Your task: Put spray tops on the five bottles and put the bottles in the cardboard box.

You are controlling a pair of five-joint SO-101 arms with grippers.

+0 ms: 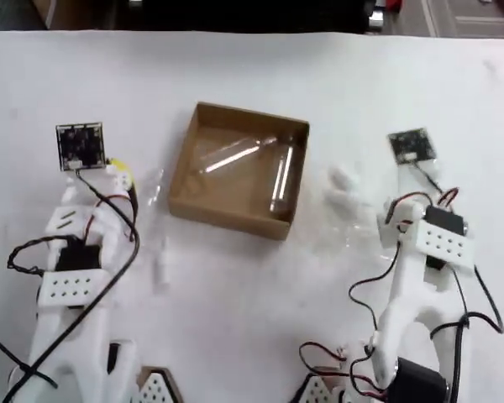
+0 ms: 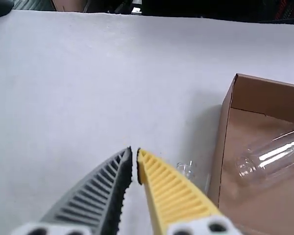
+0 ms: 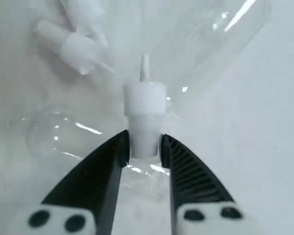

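A spray top (image 3: 144,105) is gripped by the right hand (image 3: 144,147); the left hand (image 2: 134,159) is clenched, empty. It should be kept straight for the bottle (image 3: 215,44) just ahead.

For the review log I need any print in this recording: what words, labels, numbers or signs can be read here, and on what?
No text can be read in any view.
On the cardboard box: plain walls, no print.
On the clear bottles in it: no labels.
On the spray top in the right gripper: plain white.
On the circuit boards on the arms: any marks are too small to read.
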